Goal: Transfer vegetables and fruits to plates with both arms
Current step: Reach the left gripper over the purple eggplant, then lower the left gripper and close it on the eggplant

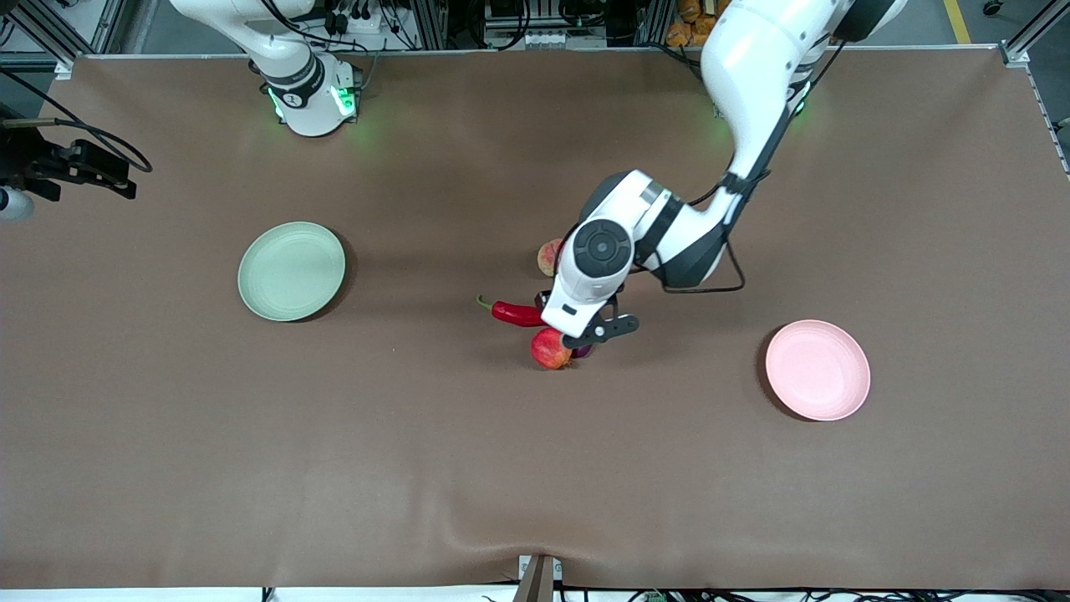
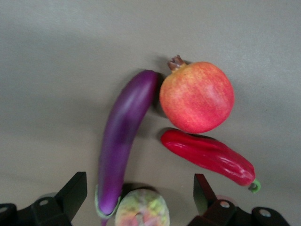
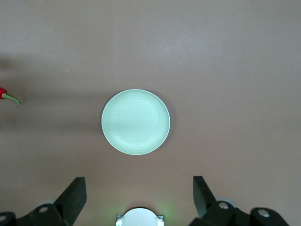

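My left gripper (image 2: 140, 197) is open and empty, up over the cluster in the middle of the table. The pinkish-orange fruit (image 2: 142, 209) lies between its fingers, which do not touch it. The purple eggplant (image 2: 123, 141) lies beside that fruit. The red fruit (image 2: 196, 96) and the red chili (image 2: 209, 156) lie close by. In the front view the left hand (image 1: 585, 293) hides most of the eggplant (image 1: 583, 351). The chili (image 1: 517, 313), red fruit (image 1: 549, 348) and pinkish-orange fruit (image 1: 547, 255) show. My right gripper (image 3: 140, 197) is open and empty, high over the green plate (image 3: 136, 122).
The green plate (image 1: 291, 270) sits toward the right arm's end of the table and the pink plate (image 1: 817, 369) toward the left arm's end; both are bare. The right arm's base (image 1: 313, 100) stands at the table's back edge. The black device (image 1: 50, 167) at the right arm's end is my right gripper.
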`<state>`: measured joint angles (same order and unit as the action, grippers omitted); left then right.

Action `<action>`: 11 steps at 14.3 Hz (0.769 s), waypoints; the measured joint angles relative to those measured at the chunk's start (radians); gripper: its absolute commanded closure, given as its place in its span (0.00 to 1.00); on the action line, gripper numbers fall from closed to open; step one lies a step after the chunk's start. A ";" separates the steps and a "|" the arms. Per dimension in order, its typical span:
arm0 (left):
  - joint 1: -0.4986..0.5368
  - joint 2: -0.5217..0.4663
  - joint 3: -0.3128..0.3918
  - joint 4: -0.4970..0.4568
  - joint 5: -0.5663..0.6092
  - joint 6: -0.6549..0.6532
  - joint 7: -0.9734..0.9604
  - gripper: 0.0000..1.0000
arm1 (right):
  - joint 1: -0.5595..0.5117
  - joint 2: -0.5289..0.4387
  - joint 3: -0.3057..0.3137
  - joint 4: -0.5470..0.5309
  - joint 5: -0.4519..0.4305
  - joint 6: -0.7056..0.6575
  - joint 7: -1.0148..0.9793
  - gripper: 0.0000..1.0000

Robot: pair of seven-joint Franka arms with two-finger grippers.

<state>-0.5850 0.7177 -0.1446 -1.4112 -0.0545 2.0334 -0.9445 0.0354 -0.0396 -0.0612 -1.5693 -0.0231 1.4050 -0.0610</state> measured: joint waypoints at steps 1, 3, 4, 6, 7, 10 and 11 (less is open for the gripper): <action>0.000 0.007 0.001 0.001 0.003 0.008 0.000 0.00 | 0.000 0.000 0.000 0.000 0.000 0.000 0.000 0.00; 0.005 0.017 0.007 0.001 0.023 0.039 0.002 0.00 | 0.000 0.000 0.000 0.000 0.000 0.000 0.000 0.00; 0.008 0.026 0.007 0.001 0.029 0.056 0.003 0.00 | 0.000 0.000 0.000 0.000 0.000 0.000 0.000 0.00; 0.011 0.050 0.008 -0.003 0.034 0.068 0.015 0.00 | 0.000 0.000 0.000 0.000 0.000 0.000 0.000 0.00; 0.010 0.062 0.008 -0.011 0.034 0.069 0.023 0.00 | 0.000 0.000 0.000 -0.001 0.000 0.000 0.000 0.00; 0.011 0.079 0.008 -0.042 0.035 0.076 0.039 0.00 | 0.000 0.001 0.000 -0.002 0.000 0.000 0.000 0.00; 0.011 0.079 0.008 -0.052 0.035 0.076 0.047 0.00 | 0.000 0.002 0.000 -0.003 0.000 0.000 0.000 0.00</action>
<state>-0.5735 0.7967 -0.1363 -1.4629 -0.0198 2.1094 -0.8978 0.0354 -0.0381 -0.0614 -1.5722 -0.0231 1.4050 -0.0610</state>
